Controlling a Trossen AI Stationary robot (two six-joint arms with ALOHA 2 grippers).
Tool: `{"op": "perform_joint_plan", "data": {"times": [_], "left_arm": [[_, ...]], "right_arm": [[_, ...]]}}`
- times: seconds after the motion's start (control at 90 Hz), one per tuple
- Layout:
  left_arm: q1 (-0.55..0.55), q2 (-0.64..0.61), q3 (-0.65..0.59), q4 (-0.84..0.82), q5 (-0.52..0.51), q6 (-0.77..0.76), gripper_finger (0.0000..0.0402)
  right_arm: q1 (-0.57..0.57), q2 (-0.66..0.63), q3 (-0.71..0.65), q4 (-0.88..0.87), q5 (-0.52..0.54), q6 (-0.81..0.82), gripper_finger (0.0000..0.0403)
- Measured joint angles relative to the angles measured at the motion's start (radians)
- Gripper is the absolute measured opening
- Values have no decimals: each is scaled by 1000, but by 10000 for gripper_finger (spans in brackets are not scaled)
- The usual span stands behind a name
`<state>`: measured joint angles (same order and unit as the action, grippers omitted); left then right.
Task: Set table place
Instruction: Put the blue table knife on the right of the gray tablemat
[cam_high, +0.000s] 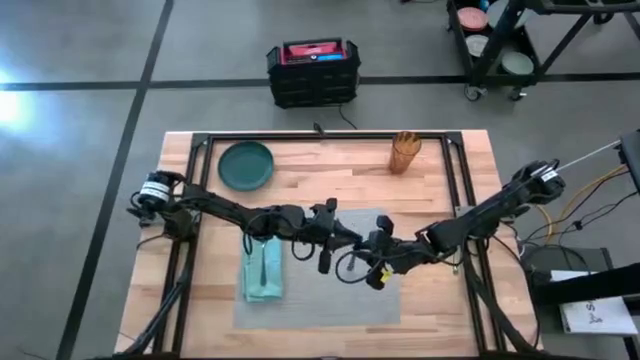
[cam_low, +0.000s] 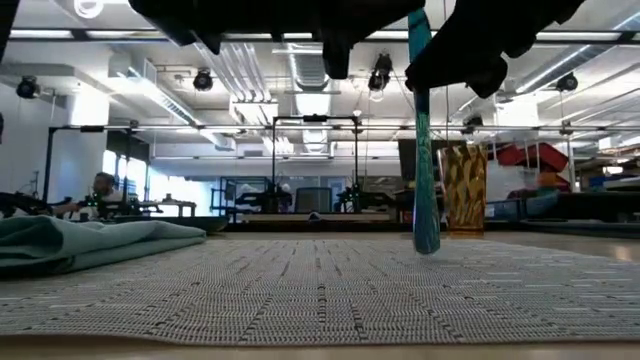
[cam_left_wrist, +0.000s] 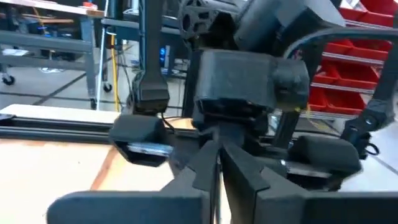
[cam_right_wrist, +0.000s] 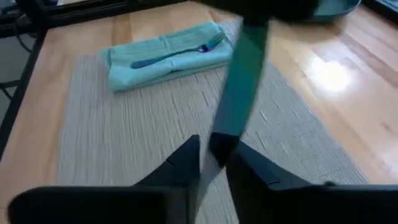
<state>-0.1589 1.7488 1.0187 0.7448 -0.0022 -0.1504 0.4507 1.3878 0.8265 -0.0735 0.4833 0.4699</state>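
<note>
My right fingers (cam_right_wrist: 211, 152) are closed on the thin metal end of a teal-handled utensil (cam_right_wrist: 239, 81), pinching it between the two tips, with the coloured handle reaching out beyond them. From desk height the utensil hangs almost straight down, with its rounded handle end low over the placemat (cam_high: 330, 300); I cannot tell whether it touches the weave or stops just above it. My right gripper sits over the middle of the placemat, a little to the right of centre. My left fingers (cam_left_wrist: 245, 174) are drawn narrow, nearly together, with the upper end of the utensil between them. They hover just beside my right gripper on its left side, also above the mat, and from that wrist I look straight at the dark body of my other arm close ahead. The grey woven placemat lies flat on the near middle of the desk (cam_high: 330, 175), its long side running left to right. A folded teal napkin (cam_high: 263, 275) lies over the mat's left edge, and a fork (cam_right_wrist: 177, 53) with a blue handle rests lengthwise on top of it. Farther away, on the bare planks toward the far left, stands a dark green plate (cam_high: 246, 164), well apart from the mat. Toward the far right stands an upright wooden cup (cam_high: 405, 152), also clear of the mat. My two arms reach in from the left and right ends of the desk and meet above the placemat.
</note>
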Motion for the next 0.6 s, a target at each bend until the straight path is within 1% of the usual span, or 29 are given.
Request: {"op": "perform_joint_plan", "data": {"times": [0.089, 0.2, 0.278, 0.389, 0.444, 0.489, 0.533, 0.6], "left_arm": [[0, -12, 0, 1, 34, 7, 1], [-2, -17, 0, 5, 43, 12, 0], [0, -17, 0, -4, 42, 12, 0], [1, -16, 0, -4, 42, 11, 0], [1, -15, 0, -8, 42, 11, 0], [1, -15, 0, -12, 42, 11, 0], [1, -14, 0, -12, 42, 8, 0], [1, -14, 0, -12, 42, 7, 0]], "right_arm": [[0, -50, 0, -41, -35, -1, 111], [0, -90, 1, -61, -37, -2, 142], [0, -83, 1, -63, -38, -16, 156], [-5, -25, 1, -45, -40, -19, 164], [-6, 14, 1, -34, -40, -34, 156], [-6, 40, 1, -25, -39, -44, 139], [-6, 56, 0, -26, -39, -52, 112], [-9, 71, 0, -12, -39, -56, 60]]}}
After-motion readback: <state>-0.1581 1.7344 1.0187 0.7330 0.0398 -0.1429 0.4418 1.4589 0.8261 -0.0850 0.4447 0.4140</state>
